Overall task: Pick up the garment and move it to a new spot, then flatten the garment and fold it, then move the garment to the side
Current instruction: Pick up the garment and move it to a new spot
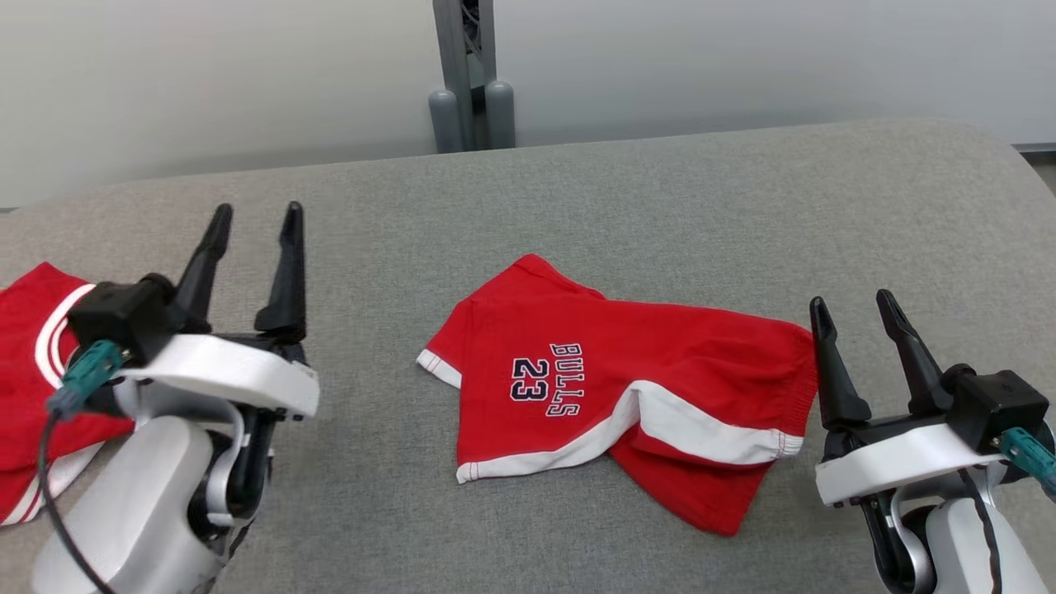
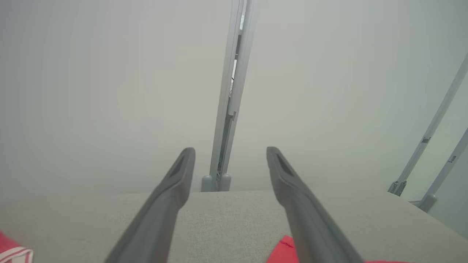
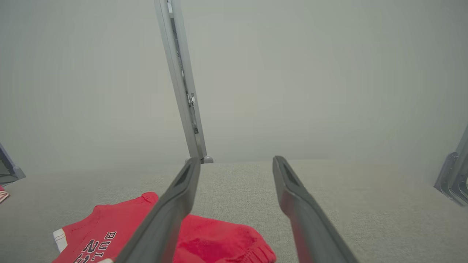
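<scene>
Grey-covered table (image 1: 660, 206) has your red shorts (image 1: 610, 379) rumpled at its middle, while left gripper (image 1: 257, 209) and right gripper (image 1: 850, 299) hover over its near side, both spread wide and empty, likely readied for pickup.

Grey cloth-covered table (image 1: 660, 206), far-right corner rounded. Grey metal post (image 1: 470, 74) stands upright at the far edge, centre, with two round-topped feet at its base. Pale wall (image 1: 206, 74) behind. Second red garment (image 1: 16, 437), white-striped, lies at the left edge. Slanted grey struts (image 2: 425, 138) far right.

"BULLS 23" on red shorts (image 1: 627, 388)
</scene>
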Available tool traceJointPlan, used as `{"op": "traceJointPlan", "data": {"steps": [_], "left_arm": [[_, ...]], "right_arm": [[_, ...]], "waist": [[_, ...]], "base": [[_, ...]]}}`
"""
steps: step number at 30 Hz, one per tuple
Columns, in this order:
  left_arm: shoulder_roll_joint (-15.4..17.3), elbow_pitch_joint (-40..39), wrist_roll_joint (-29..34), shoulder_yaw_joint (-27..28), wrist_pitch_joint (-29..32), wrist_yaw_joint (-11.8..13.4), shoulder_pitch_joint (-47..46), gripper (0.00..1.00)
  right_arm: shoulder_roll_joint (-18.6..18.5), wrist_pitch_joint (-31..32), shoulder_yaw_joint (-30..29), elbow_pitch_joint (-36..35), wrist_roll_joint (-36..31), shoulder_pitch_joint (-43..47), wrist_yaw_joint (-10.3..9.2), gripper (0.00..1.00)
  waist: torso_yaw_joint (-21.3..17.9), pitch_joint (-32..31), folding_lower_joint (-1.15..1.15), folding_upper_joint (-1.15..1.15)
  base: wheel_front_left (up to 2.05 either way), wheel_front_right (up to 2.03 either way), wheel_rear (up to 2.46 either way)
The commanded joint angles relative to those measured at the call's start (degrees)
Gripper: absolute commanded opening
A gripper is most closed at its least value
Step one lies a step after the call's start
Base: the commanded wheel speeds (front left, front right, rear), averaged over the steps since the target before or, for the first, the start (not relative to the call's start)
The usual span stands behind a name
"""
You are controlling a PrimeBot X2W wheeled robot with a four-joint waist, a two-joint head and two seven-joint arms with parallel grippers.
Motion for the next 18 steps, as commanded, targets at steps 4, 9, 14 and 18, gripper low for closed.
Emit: {"op": "traceJointPlan", "data": {"steps": [4, 9, 14, 18], "left_arm": [[0.74, -5.41, 3.58, 7.30, -0.26, 0.88, 6.71, 1.00], [-0.74, -9.72, 7.91, 14.09, -0.29, -1.59, 14.36, 1.00], [-1.94, -10.87, 11.43, 16.53, -0.30, -2.40, 20.62, 1.00], [-2.12, -10.80, 14.57, 16.35, -0.30, -1.73, 24.83, 1.00]], "right_arm": [[-0.29, 0.63, -0.07, -0.70, -0.55, 1.19, -0.01, 1.00], [-0.29, 1.03, 0.05, -0.94, -0.59, 2.77, -0.01, 1.00], [-0.31, 1.62, 0.02, -0.90, -0.47, 4.89, -0.01, 1.00], [-0.28, 2.42, -0.20, -1.62, -1.15, 7.15, -0.01, 1.00]], "waist": [[1.60, -1.38, 0.00, 0.00], [2.20, -3.01, 0.00, 0.00], [2.20, -5.05, 0.00, 0.00], [2.13, -6.30, 0.00, 0.00]], "base": [[0.00, 0.00, 0.00], [0.00, 0.00, 0.00], [0.00, 0.00, 0.00], [0.00, 0.00, 0.00]]}}
